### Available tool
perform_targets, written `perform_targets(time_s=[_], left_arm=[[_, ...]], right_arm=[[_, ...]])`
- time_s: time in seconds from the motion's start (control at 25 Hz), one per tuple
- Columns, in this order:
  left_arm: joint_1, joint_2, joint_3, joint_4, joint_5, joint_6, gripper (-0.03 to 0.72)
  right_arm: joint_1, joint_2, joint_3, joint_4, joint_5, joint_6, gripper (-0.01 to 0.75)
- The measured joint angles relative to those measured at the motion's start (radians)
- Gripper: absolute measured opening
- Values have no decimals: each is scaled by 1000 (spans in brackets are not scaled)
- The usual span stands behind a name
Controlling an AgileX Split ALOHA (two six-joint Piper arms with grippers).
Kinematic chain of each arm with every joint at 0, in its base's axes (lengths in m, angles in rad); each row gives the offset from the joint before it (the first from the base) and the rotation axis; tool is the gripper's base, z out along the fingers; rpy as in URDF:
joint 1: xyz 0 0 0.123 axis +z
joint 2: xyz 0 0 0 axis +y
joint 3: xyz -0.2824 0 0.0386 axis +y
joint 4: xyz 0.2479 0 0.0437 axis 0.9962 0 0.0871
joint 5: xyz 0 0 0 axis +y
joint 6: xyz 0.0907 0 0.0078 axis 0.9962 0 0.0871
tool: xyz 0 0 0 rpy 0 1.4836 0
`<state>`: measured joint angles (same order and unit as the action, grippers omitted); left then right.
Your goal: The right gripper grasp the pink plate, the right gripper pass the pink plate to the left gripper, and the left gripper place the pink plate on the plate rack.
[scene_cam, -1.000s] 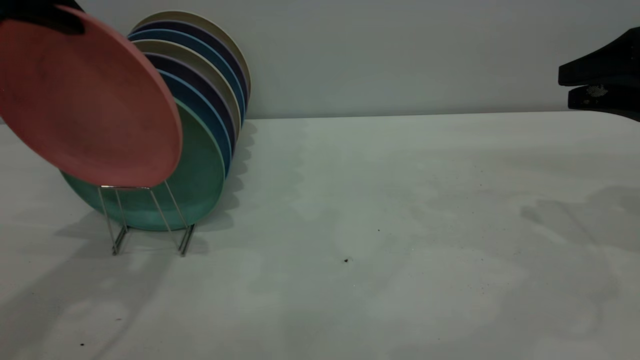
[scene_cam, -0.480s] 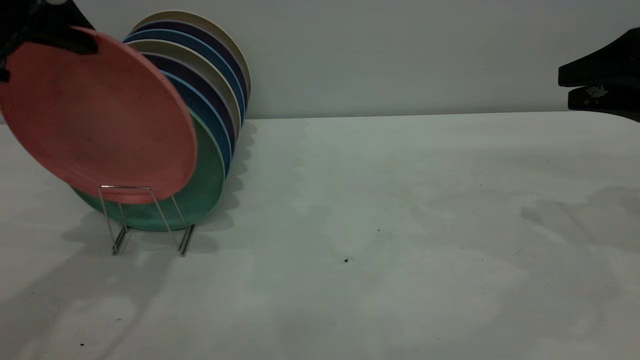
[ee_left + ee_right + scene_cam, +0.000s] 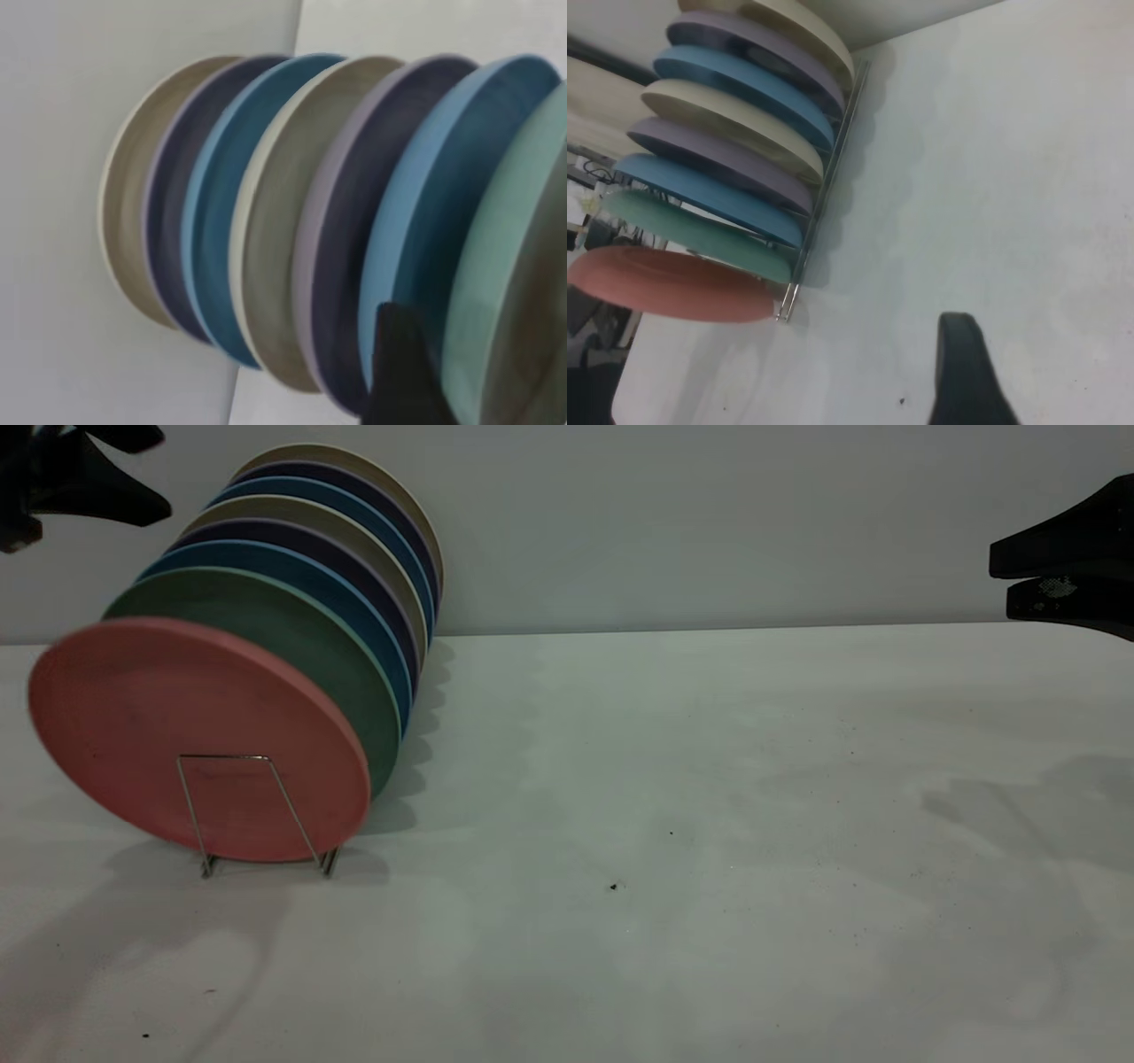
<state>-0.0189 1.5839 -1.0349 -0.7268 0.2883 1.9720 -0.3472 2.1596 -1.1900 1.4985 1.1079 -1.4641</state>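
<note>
**At the rack's front slot — the plate is in, and the job now is leaving cleanly**

Across the pale worktop (image 3: 709, 824), which fills most of the exterior view and runs to a plain light wall (image 3: 709, 514) behind, little else is present: soft shadows, a few dark specks, and wide bare ground between the two arms. That room matters for the step in hand, which I judge to be the retreat after placement.

Next in size comes the row of plates. The pink plate (image 3: 199, 740) stands on edge in the frontmost slot of the plate rack (image 3: 257, 815), tilted forward, away from the green plate (image 3: 266, 638) behind it, with blue, purple and beige plates (image 3: 354, 522) ranked further back. A front wire loop crosses the pink plate's lower face, and its bottom edge sits at the rack's base, so it looks seated, though whether it is fully settled I cannot tell.

The left pincer (image 3: 97, 474) hangs above and to the left of the row, apart from every plate, its two tips spread and holding nothing. To finish well, it should lift away upward and outward — not sideways through the rims — since a brush on the leaning pink plate could tip it forward over the low loop.

The right pincer (image 3: 1059, 571) is parked at the far right, well apart, its two tips spread apart on nothing.
</note>
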Motion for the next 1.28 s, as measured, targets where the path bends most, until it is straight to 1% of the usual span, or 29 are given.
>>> perform_targets(time_s=[0.12,0.24,0.4,0.56,0.72,0.84,0.92,1.04,1.16,1.24,1.28], left_arm=[[0,-46,0,-2,-8,-37,519],[0,-101,0,-14,-13,-84,521],[0,-176,0,-93,-15,-132,520],[0,-269,0,-218,-19,-173,522],[0,-369,0,-387,-17,-327,522],[0,-430,0,-413,42,-501,522],[0,-458,0,-383,131,-648,522],[0,-472,0,-254,278,-903,522],[0,-472,0,-29,445,-1154,522],[0,-472,0,112,549,-1290,522],[0,-472,0,182,584,-1340,522]], right_arm=[[0,0,0,9,29,18,480],[0,-8,0,29,36,25,476],[16,-77,0,6,36,39,454],[51,-235,0,-81,37,110,451],[90,-468,2,-210,52,208,449],[100,-659,2,-327,74,296,449],[100,-796,2,-431,85,382,449],[100,-1023,13,-608,102,531,447],[100,-1251,67,-822,113,735,447],[100,-1424,125,-954,109,866,447],[100,-1501,158,-1011,106,933,447]])
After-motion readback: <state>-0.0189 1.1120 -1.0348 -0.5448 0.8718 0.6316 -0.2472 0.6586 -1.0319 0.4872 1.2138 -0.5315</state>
